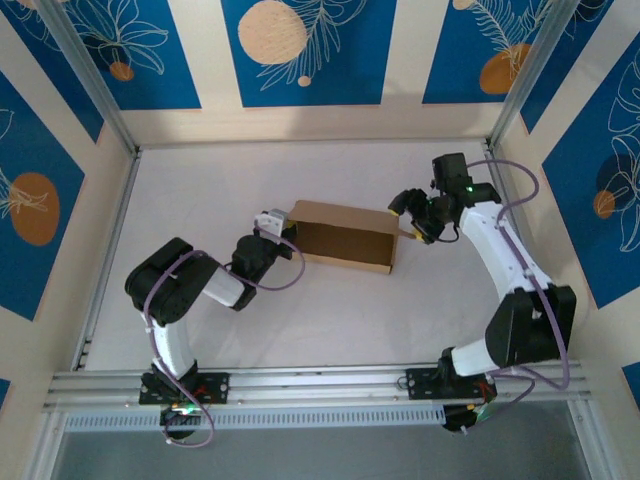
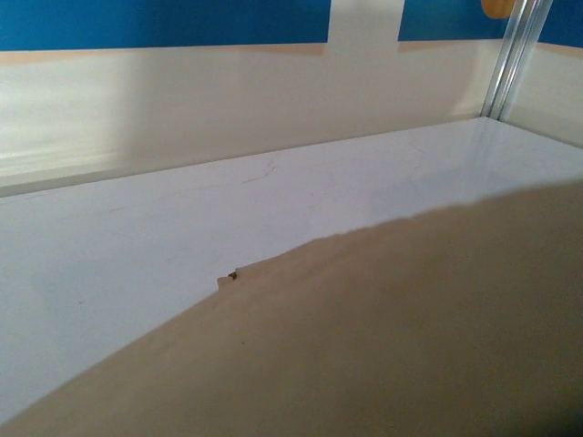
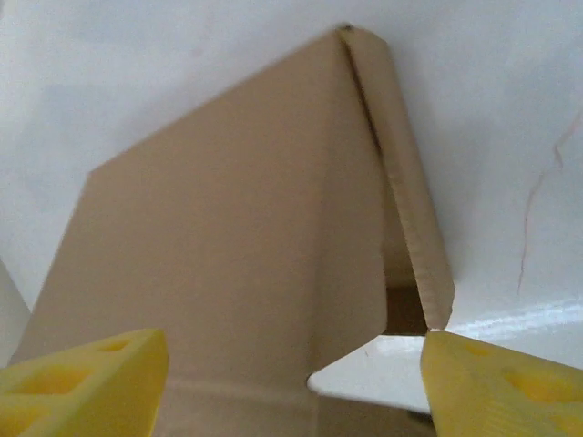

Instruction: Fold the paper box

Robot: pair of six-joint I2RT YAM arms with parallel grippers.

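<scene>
From above, we see a brown paper box (image 1: 345,238) lying in the middle of a white table (image 1: 200,190). Its long side runs left to right at a slight slant. It is a shallow rectangle with raised walls, open toward the camera. Its inside looks darker than the lighter panel along its far edge. Pale walls with blue panels (image 1: 300,40) close in the table on three sides.

The left arm bends in from the near left, and the left gripper (image 1: 275,225) sits against the left end of the box. We cannot tell whether its fingers are spread or pressed together. In the left wrist view, a plain brown cardboard surface of the box (image 2: 410,337) lies very close and blurred across the lower right. The white table stretches beyond it to a pale wall, with a metal post (image 2: 515,55) at the upper right.

The right arm curves in from the near right, and the right gripper (image 1: 408,218) is at the right end of the box, by its far corner. In the right wrist view, its two yellow fingers (image 3: 82,382) stand wide apart at the bottom corners, spread and pinching nothing. Between them a cardboard panel rises away from the camera, with a narrow flap folded along its right edge. A curved notch is cut into the panel's lower edge, and the white table shows behind it.
</scene>
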